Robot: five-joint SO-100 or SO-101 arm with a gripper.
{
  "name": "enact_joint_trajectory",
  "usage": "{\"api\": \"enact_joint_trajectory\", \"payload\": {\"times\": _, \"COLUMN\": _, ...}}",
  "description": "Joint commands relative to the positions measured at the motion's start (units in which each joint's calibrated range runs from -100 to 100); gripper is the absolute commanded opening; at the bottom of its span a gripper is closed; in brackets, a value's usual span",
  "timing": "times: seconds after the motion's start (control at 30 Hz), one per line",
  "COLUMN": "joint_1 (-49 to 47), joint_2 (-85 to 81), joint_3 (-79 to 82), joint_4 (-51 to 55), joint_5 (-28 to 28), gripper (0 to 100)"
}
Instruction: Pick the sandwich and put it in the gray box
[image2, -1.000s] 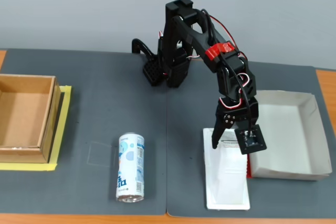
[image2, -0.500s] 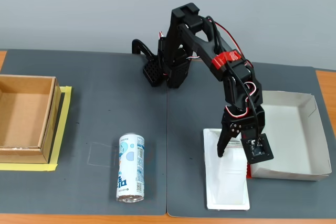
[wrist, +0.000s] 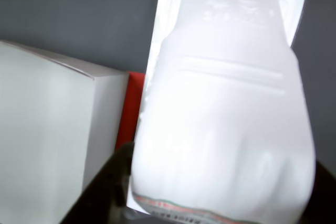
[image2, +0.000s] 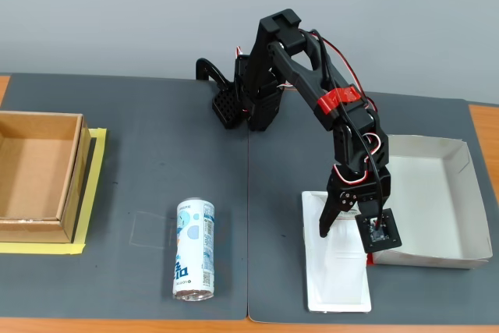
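Sandwich (image2: pixel 335 259) lies flat on the dark mat, just left of the gray box (image2: pixel 437 200) | gripper (image2: pixel 343 224) low over it — jaws spread around the wedge, grip not certain | can (image2: pixel 193 249) lying well left | brown box (image2: pixel 35 177) at far left

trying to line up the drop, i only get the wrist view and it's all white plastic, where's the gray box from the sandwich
Observer: In the fixed view the gray box lies just right of the sandwich, almost touching it.
Operator: is the sandwich off the table yet
Observer: It appears to be flat on the mat, with the gripper low over its far half.
Operator: anything in the box already
Observer: No, its floor looks bare.
Operator: what else is close by
Observer: A can lies on its side, left of the sandwich with a clear gap.
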Motion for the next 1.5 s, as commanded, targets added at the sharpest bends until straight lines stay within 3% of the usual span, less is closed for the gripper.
{"api": "enact_joint_trajectory", "payload": {"times": 0.0, "joint_1": 0.31, "joint_2": -0.3, "joint_3": -1.67, "joint_4": -0.47, "joint_5": 0.1, "gripper": 32}}
{"api": "enact_joint_trajectory", "payload": {"times": 0.27, "joint_1": 1.73, "joint_2": 1.22, "joint_3": -0.22, "joint_4": -0.56, "joint_5": 0.1, "gripper": 31}}
{"api": "enact_joint_trajectory", "payload": {"times": 0.6, "joint_1": 2.03, "joint_2": 0.71, "joint_3": -0.22, "joint_4": -0.56, "joint_5": 0.15, "gripper": 3}}
{"api": "enact_joint_trajectory", "payload": {"times": 1.47, "joint_1": 2.92, "joint_2": -17.09, "joint_3": -0.13, "joint_4": 4.56, "joint_5": 0.2, "gripper": 2}}
